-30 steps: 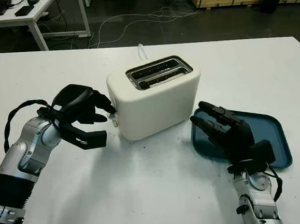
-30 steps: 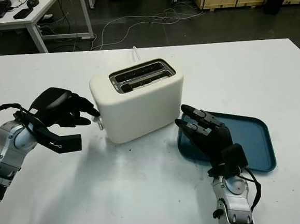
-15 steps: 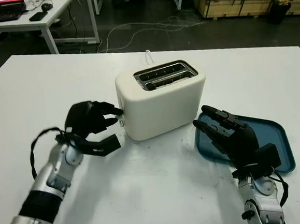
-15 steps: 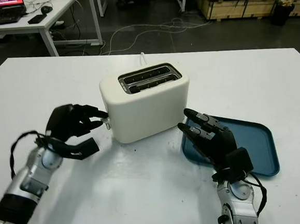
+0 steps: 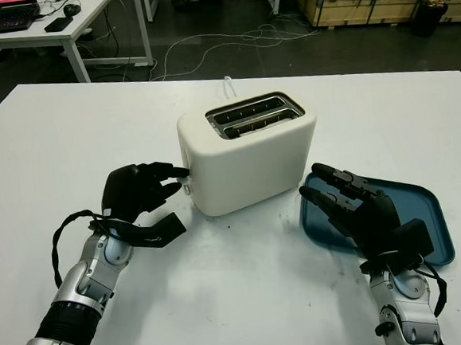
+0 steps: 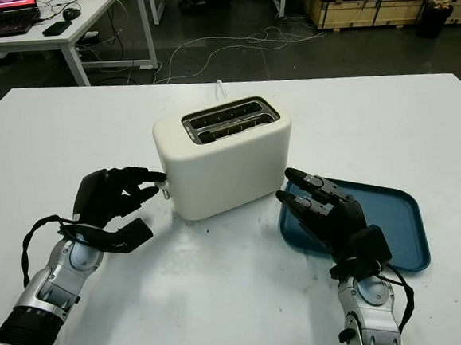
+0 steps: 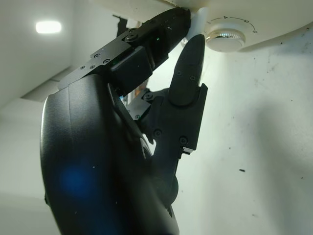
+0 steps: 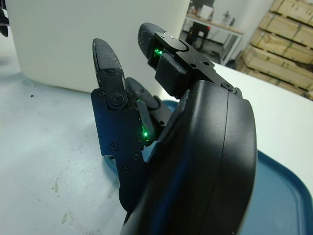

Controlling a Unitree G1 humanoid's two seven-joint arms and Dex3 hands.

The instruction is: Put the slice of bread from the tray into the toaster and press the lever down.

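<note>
A cream two-slot toaster [image 5: 249, 151] is stood upright mid-table, set at a slight angle, its lever [image 5: 183, 174] seen low on its left end. A dark blue tray [image 5: 413, 214] is laid just right of it.

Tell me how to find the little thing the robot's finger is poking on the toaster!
Find the cream toaster in the middle of the white table. Go to its narrow end, the one facing the robot's left hand, whose fingertips touch it there. The lever is the small white tab sticking out sideways, just above a round dial, which sticks out less.
</note>
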